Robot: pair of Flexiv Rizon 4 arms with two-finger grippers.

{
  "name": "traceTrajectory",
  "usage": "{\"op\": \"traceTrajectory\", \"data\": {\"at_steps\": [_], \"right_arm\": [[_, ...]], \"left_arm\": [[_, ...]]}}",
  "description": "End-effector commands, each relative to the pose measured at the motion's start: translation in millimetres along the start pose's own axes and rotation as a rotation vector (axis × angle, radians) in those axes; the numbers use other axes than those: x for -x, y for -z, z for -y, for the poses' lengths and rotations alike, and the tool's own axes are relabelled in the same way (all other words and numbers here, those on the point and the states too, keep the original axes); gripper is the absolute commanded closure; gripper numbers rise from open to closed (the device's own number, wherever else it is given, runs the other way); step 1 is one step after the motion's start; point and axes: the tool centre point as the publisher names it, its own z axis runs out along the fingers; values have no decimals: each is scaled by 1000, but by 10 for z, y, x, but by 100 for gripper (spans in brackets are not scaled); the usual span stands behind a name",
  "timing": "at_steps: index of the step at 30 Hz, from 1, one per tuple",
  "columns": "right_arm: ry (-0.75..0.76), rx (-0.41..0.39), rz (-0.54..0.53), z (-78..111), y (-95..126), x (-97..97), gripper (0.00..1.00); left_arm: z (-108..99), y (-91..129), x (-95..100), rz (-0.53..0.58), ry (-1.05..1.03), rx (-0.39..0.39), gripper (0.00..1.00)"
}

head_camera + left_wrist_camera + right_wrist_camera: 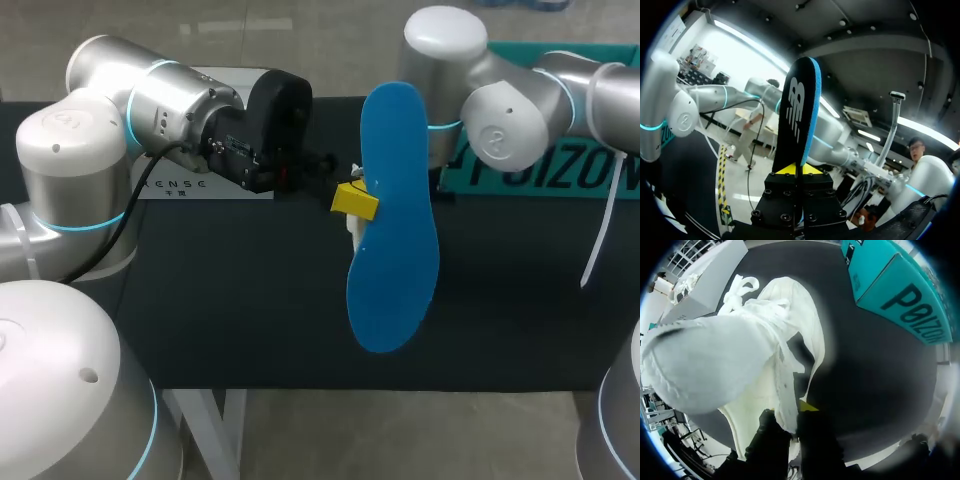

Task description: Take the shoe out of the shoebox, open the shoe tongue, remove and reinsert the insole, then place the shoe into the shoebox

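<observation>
Since my left hand (354,200) is clamped on the blue insole (392,215), raised just left of the shoebox (540,175), and my right hand (790,420) pinches the white shoe (730,350) by its rim beside that shoebox, I judge the insole removed. Reinserting comes next, which calls for lining the insole up with the shoe's opening.
</observation>
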Motion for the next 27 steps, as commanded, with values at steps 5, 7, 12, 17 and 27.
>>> {"op": "traceTrajectory", "data": {"at_steps": [5, 7, 12, 17, 27], "right_arm": [[-16, -30, -20, -68, -148, 61, 100], [-23, -46, -37, -65, -107, 59, 0], [-53, -70, -112, 40, 126, 66, 0], [3, -8, -214, 143, 441, 154, 0], [88, -19, -280, 142, 704, 281, 0]], "left_arm": [[-7, -7, 4, 0, 0, -2, 100], [-7, -7, 4, 0, 0, -2, 100], [-7, -7, 4, 0, 0, -2, 100], [-7, -7, 4, 0, 0, -2, 100], [-7, -7, 4, 0, 0, -2, 100]]}}
